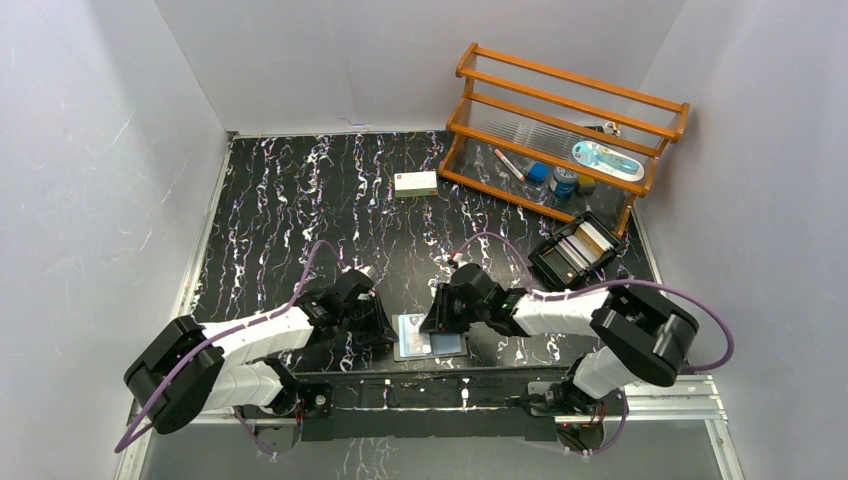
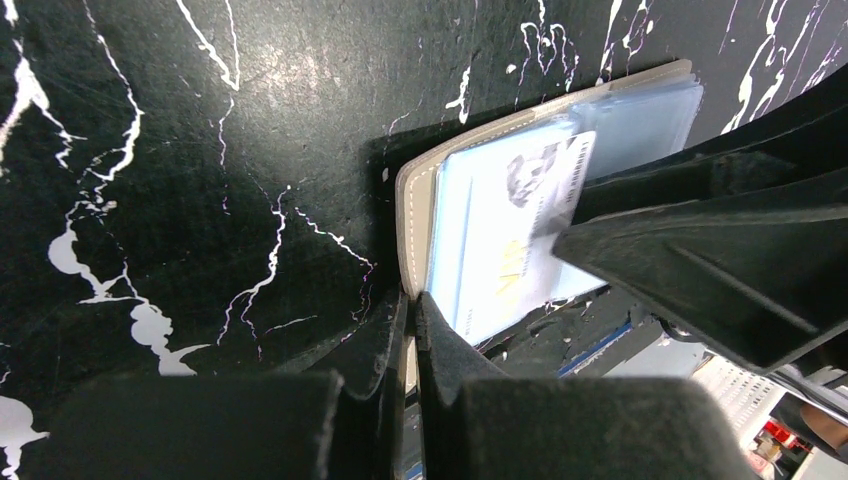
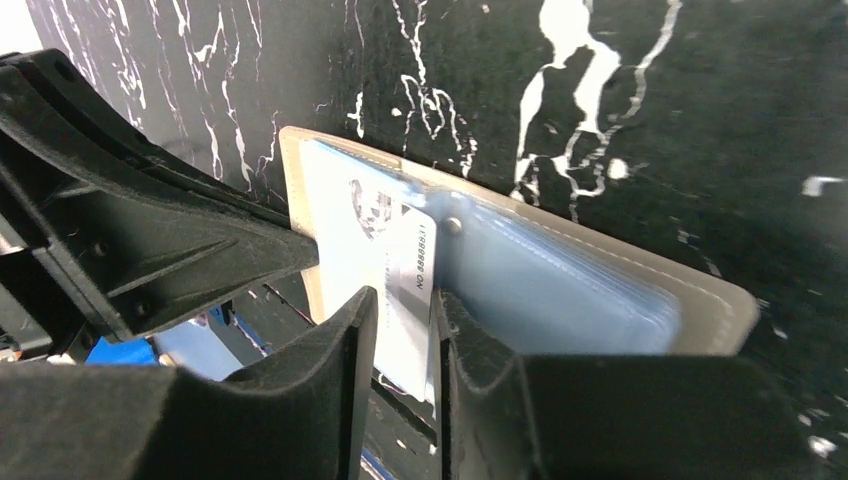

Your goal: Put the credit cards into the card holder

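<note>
Black marbled table point(image 1: 270, 200) fills the view. At the near edge, left of middle, the left gripper point(image 2: 410, 305) is down low, its jaws pressed together on the pale stitched left edge of the holder point(image 2: 415, 200). The holder lies open and flat between the two arms, blue pockets up. A white box point(image 1: 415, 183) sits well behind it. A card point(image 3: 410, 265) with a printed face rests on the holder's left half, one end tucked under a clear blue pocket. The right gripper point(image 3: 406, 298) stands over that card with its jaws apart, the card's near end in the gap, not pinched. Farther right, a tray point(image 1: 560, 262) holds pale and tan cards point(image 1: 590, 238), just in front of a wooden rack point(image 1: 560, 130).
</note>
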Robot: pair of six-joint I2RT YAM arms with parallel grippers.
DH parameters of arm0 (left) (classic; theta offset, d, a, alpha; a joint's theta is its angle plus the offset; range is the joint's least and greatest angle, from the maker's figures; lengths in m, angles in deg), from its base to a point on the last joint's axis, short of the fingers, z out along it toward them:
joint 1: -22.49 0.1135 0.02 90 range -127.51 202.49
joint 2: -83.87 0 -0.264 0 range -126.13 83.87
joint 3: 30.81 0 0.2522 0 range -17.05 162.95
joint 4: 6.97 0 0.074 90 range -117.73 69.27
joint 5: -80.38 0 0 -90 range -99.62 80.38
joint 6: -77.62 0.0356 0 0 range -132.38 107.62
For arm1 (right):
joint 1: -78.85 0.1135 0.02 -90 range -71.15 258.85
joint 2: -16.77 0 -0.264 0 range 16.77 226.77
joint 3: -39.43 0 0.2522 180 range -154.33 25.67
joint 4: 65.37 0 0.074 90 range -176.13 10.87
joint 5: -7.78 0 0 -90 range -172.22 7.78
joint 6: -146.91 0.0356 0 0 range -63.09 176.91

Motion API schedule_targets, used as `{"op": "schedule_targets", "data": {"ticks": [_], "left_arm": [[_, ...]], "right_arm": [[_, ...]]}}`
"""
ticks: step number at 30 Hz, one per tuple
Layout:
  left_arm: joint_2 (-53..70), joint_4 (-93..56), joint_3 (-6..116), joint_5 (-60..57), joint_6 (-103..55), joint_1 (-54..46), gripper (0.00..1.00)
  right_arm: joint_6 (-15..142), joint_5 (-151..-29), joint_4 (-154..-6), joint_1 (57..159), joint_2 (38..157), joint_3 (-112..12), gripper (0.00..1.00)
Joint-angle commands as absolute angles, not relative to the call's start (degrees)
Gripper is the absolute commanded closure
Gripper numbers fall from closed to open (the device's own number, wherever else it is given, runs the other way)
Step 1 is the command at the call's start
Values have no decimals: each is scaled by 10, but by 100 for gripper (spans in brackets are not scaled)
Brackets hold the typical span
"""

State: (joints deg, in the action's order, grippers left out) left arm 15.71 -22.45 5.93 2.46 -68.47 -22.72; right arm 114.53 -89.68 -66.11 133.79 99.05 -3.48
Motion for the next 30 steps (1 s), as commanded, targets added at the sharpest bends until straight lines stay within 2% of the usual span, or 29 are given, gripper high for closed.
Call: {"op": "schedule_targets", "data": {"ticks": [1,7,16,18,21,23,25,30], "left_arm": [[165,-235,57,25,-682,-227,100],[177,-256,66,12,-679,-227,100],[196,-290,78,-15,-667,-227,100],[202,-299,83,-21,-665,-227,92],[215,-318,95,-37,-659,-227,68],[227,-334,104,-49,-654,-227,56],[241,-350,116,-59,-648,-227,50],[265,-386,155,-79,-620,-227,42]], "right_arm": [[1132,-907,-640,1366,1028,-76,68],[1118,-904,-675,1375,1037,-98,69],[968,-807,-880,1314,953,-176,54],[914,-778,-932,1281,942,-213,52],[838,-719,-999,1235,932,-258,50],[784,-688,-1026,1197,930,-287,47],[731,-661,-1050,1156,932,-316,46],[596,-568,-1049,1082,935,-355,46]]}}
